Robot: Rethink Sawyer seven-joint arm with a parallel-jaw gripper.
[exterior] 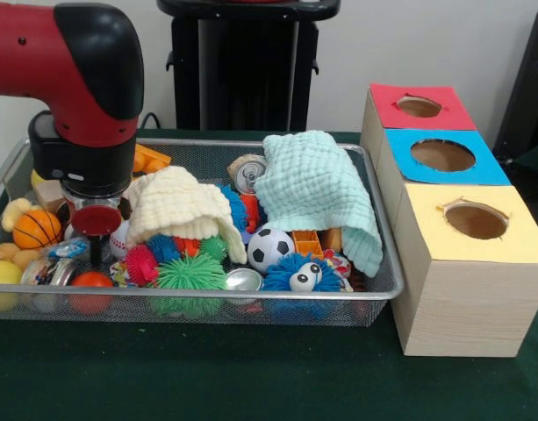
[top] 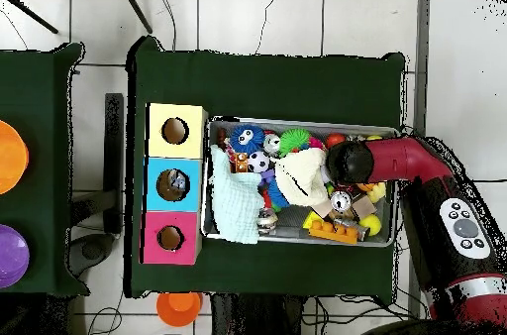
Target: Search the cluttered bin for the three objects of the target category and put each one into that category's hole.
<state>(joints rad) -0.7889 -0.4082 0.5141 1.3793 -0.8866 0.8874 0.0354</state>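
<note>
I am holding the gripper [exterior: 95, 254] low over the left end of the mesh bin [exterior: 374, 294], beside the basketball [exterior: 37, 229]; I cannot tell how it is set.

claw [exterior: 95, 254] tips buried among toys, cloths [exterior: 317, 189] covering toys beneath

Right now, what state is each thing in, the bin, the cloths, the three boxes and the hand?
Wire mesh bin: full of toys.
Cream cloth: draped over toys.
Mint cloth: draped over toys and the bin's rim.
Red, blue and yellow-topped wooden boxes: holes uncovered.
Hand: lowered into the bin, grip unclear.
</note>
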